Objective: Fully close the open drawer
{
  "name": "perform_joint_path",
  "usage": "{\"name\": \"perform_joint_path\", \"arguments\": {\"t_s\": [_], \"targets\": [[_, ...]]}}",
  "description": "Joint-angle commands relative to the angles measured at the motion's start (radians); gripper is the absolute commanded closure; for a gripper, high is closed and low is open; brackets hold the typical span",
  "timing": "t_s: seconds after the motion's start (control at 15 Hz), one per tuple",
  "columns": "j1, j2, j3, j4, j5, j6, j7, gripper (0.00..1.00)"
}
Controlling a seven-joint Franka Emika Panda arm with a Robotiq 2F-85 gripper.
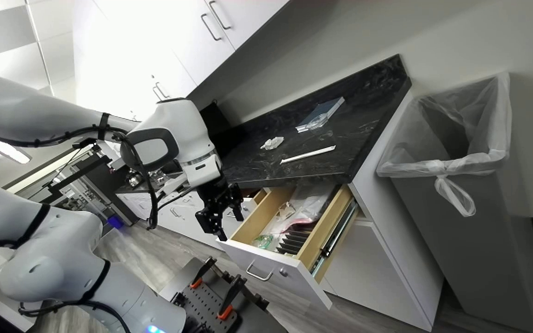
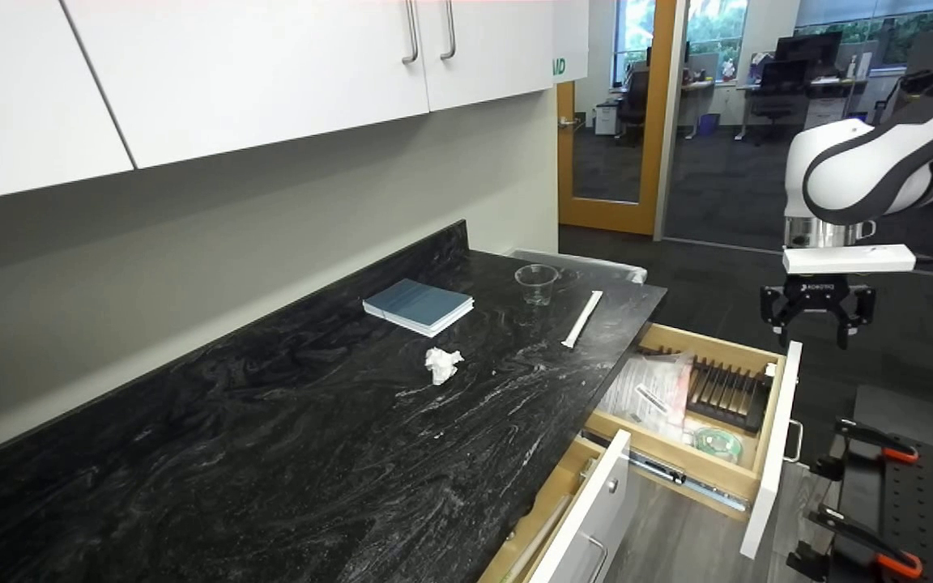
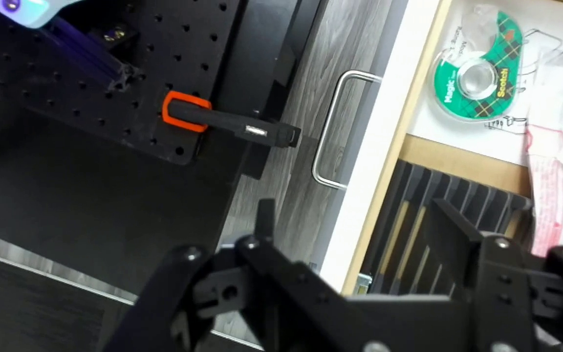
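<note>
My gripper [image 2: 812,335] spread wide, nothing held, hanging near front of pulled-out drawer [image 3: 378,146]: placed, I judge, for inward shove.

Counter [image 2: 272,453]: black, pale veining, raised lip [image 2: 434,252] along the rear; seen in both exterior views.
Book [image 2: 416,304]: blue cover, pale page edges; lying flat, near the lip.
Wad [image 2: 442,365]: white, crumpled; near the book, apart from it.
Strip [image 2: 582,319]: white, long, narrow; lying flat near the front edge.
Cup [image 2: 537,285]: clear, upright, mouth up; between book and strip, touching neither.
</note>
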Motion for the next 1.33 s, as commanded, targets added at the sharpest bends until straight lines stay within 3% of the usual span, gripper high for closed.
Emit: {"name": "perform_joint_path", "arguments": {"t_s": [0.0,0.2,0.27,0.33,0.47,0.53,0.6,0.67,1.27], "targets": [[-0.003,0.051,-0.043,0.002,0.012,0.082,0.062,0.50],[-0.012,0.089,-0.075,0.004,-0.003,0.147,0.105,0.73],[0.008,0.062,-0.077,0.005,-0.005,0.108,0.073,0.81],[0.008,0.070,-0.082,0.006,-0.005,0.112,0.072,0.65],[0.010,0.072,-0.083,0.009,-0.005,0.112,0.072,0.78],[0.011,0.072,-0.082,0.009,-0.005,0.112,0.072,0.81],[0.012,0.072,-0.082,0.009,-0.005,0.112,0.071,0.95],[0.013,0.073,-0.084,0.009,0.001,0.110,0.069,0.98],[0.006,0.200,-0.172,0.006,0.117,0.078,0.030,1.00]]}}
